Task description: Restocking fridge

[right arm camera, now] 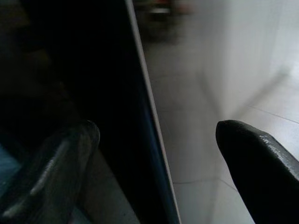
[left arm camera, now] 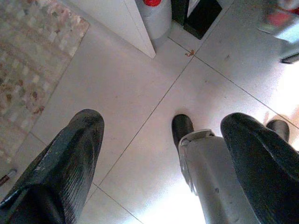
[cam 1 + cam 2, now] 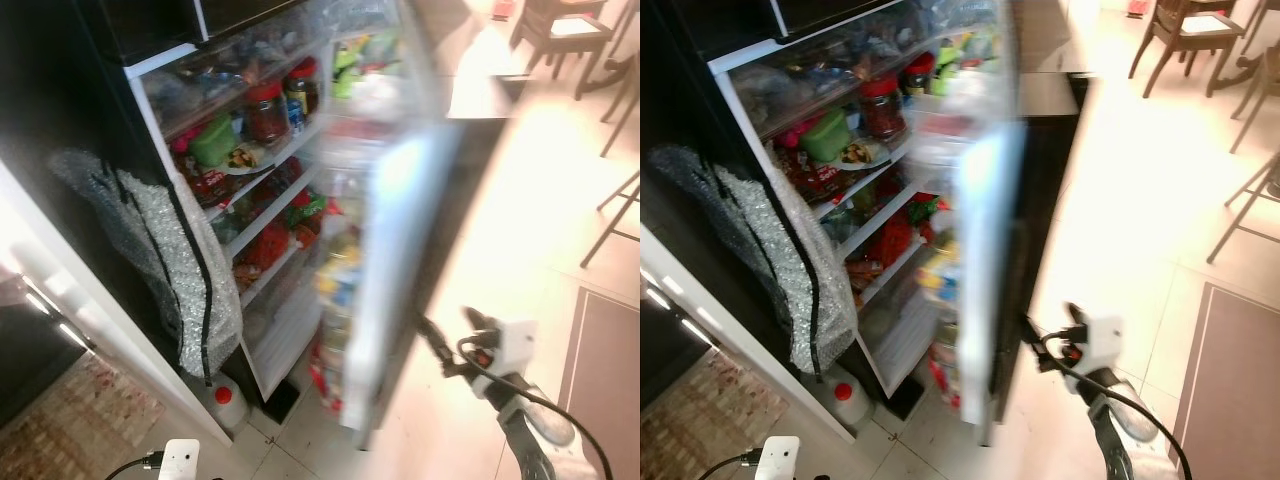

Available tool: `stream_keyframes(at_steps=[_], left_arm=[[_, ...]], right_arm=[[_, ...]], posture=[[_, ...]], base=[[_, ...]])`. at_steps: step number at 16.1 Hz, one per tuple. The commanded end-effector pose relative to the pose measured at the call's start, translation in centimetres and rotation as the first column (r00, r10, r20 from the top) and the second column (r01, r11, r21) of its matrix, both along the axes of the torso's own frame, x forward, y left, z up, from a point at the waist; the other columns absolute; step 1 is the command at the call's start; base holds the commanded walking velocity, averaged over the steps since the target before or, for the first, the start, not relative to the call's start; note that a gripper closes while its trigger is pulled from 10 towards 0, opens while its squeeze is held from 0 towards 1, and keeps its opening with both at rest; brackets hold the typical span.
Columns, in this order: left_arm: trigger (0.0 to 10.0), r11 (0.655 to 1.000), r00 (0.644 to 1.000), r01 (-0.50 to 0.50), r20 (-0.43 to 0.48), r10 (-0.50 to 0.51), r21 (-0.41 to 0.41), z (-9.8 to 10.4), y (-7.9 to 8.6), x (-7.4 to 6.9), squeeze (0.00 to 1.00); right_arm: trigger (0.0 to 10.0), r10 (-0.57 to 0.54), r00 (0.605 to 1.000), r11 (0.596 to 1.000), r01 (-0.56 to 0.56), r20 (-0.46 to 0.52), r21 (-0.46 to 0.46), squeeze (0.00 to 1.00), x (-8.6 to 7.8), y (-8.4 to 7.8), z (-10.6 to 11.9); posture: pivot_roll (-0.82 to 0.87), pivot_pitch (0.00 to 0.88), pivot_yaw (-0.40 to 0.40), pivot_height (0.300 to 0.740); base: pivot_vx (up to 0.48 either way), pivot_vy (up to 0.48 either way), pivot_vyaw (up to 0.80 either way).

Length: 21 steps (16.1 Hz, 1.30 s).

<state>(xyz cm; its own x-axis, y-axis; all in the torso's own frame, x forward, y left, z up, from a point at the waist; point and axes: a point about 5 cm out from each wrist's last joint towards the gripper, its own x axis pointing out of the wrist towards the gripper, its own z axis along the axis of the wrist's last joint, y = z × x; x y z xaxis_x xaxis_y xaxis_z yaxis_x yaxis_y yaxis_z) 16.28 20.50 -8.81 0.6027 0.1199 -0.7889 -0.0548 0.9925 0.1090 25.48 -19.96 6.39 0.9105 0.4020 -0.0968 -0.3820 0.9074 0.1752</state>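
Fridge (image 3: 262,190) standing open at 11 o'clock, shelves crowded with red-lidded jars (image 3: 266,108), a green tub (image 3: 213,140), a plate of food (image 3: 247,158) and red packets lower down. Fridge door (image 3: 385,250) blurred, edge-on near centre, its racks loaded with bottles and cartons too smeared to identify. Silver padded bag (image 3: 175,250) draped over the cabinet side at 9 o'clock; white jug with red cap (image 3: 222,400) on the floor at 7 o'clock, just beside the cabinet foot. Chairs (image 3: 560,35) at 1 o'clock, well apart from the work.

Right claw (image 1: 156,154) raised at 5 o'clock, spread wide, holding nothing, one finger on each side of the door's dark edge. Contact with the edge not resolvable. Left claw (image 2: 163,154) hanging low at 7 o'clock, likewise wide open and empty, pointed at the tiled floor (image 2: 121,88) above the robot's own foot.

Judged risks:
- Door swung too fast or too far: loaded racks shaken, bottles tipped out onto tile.
- Fingers merely straddling the edge, not clamped: slip off the thin edge likely, leaving the door to drift.
- Fingers left astride the edge during closing: pinch between door and cabinet.
- Jug near the cabinet foot: possible knock from a step forward.
- Shelves already packed to the front: little room for new stock, items at the lip easily pushed off.
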Motion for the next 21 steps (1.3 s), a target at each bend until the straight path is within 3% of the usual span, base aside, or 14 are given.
stream_keyframes(at_steps=[1, 3, 6, 9, 18, 20, 21], left_arm=[[10.0, 1.0, 1.0, 0.014, -0.028, -0.014, -0.001, -0.3, -0.1, -0.6, 0.0], [10.0, 1.0, 1.0, 0.013, -0.025, -0.013, -0.001, -0.2, -0.1, -0.5, 0.0], [10.0, 1.0, 1.0, 0.009, -0.018, -0.009, 0.0, -0.1, -0.1, -0.2, 0.0], [10.0, 1.0, 1.0, 0.004, -0.019, -0.004, 0.001, -0.2, 0.1, -0.3, 0.0], [10.0, 1.0, 1.0, -0.001, -0.027, 0.001, 0.002, -0.3, 0.3, -0.7, 0.0], [10.0, 1.0, 1.0, -0.004, -0.031, 0.004, 0.003, -0.3, 0.3, -0.7, 0.0], [10.0, 1.0, 0.999, -0.005, -0.034, 0.005, 0.002, -0.3, 0.3, -0.7, 0.0]], right_arm=[[10.0, 0.117, 0.992, 0.993, -0.118, 0.04, 0.016, 0.0, 0.9, 1.0, 1.5], [10.0, 0.257, 0.96, 0.966, -0.26, 0.113, 0.014, 0.0, 3.0, 2.8, 3.8], [10.0, 0.288, 0.941, 0.956, -0.294, 0.175, 0.006, 0.0, 5.9, 4.3, 5.9], [10.0, 0.336, 0.925, 0.94, -0.342, 0.178, 0.002, 0.0, 6.4, 5.1, 6.3], [10.0, 0.327, 0.936, 0.944, -0.33, 0.133, 0.003, 0.0, 7.1, 5.0, 5.0], [10.0, 0.24, 0.967, 0.97, -0.242, 0.091, 0.014, 0.0, 7.2, 4.2, 3.7], [10.0, 0.115, 0.993, 0.993, -0.116, 0.032, 0.015, 0.0, 7.2, 2.9, 2.2]], posture=[[-0.14, 0.037, 0.034, 0.74], [-0.14, 0.038, 0.039, 0.74], [-0.13, 0.036, 0.041, 0.74], [-0.12, 0.035, 0.041, 0.74], [-0.12, 0.036, 0.041, 0.74], [-0.11, 0.036, 0.038, 0.74], [-0.11, 0.035, 0.035, 0.74]], base=[[0.0, 0.0, 0.0], [0.0, 0.0, 0.0], [0.0, 0.0, 0.0], [0.0, 0.0, 0.0], [0.0, 0.0, 0.0], [0.0, 0.0, 0.0], [0.0, 0.0, 0.0]])
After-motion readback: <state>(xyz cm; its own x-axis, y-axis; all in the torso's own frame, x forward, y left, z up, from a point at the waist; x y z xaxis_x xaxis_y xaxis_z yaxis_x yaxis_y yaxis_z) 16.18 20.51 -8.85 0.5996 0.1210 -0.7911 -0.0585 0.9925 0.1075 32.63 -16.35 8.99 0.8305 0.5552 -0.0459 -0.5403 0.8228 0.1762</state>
